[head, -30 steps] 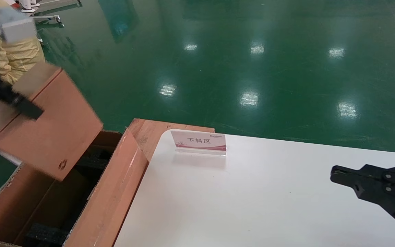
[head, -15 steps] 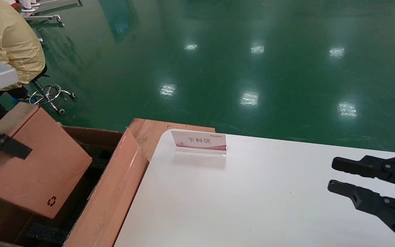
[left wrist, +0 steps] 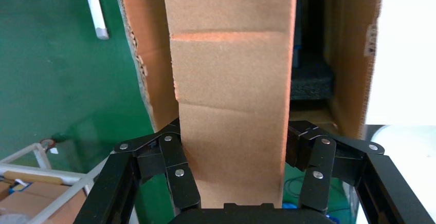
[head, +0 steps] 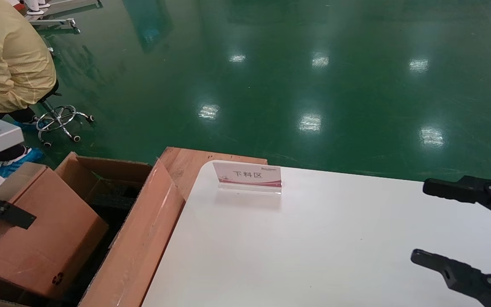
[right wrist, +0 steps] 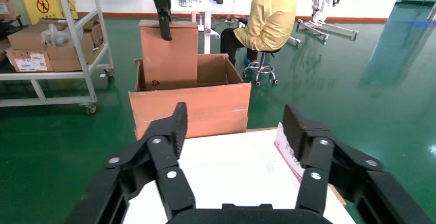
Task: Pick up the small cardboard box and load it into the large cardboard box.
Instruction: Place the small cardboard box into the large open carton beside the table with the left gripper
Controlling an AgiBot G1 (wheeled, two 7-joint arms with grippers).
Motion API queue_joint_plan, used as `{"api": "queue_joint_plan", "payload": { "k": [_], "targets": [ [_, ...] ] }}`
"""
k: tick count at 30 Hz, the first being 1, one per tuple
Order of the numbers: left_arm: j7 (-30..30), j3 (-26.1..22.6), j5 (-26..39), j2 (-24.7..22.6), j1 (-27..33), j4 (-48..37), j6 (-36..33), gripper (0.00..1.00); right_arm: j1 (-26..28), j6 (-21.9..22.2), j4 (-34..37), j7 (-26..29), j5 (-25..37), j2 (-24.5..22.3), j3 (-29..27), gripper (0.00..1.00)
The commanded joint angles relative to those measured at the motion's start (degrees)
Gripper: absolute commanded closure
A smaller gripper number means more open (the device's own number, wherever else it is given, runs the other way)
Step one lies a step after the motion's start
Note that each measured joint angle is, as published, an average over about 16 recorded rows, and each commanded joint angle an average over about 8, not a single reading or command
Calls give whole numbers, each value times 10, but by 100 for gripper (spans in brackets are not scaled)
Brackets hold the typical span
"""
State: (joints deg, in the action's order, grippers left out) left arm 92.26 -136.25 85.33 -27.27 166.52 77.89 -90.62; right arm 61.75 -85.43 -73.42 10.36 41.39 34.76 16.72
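The left tool (left wrist: 234,183) is clamping the small cardboard box (head: 36,238) — lowering at a tilt between the large cardboard box (head: 143,238) flaps; the right tool (head: 441,226) is hovering wide.

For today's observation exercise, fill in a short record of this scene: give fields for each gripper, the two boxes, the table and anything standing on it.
left gripper: shut on the small box, holding it by its upper end
small box: tilted, lower end down inside the large box
large box: flaps up, black foam inside, beside the table
right gripper: open, over the white table, holding nothing
table sign: upright near the far edge
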Motion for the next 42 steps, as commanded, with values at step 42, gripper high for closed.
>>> {"api": "queue_joint_plan", "payload": {
  "k": [42],
  "targets": [
    [-57, -6, 52, -43, -192, -123, 147, 100, 0, 1, 0, -1, -1, -1, 1, 0]
  ]
}}
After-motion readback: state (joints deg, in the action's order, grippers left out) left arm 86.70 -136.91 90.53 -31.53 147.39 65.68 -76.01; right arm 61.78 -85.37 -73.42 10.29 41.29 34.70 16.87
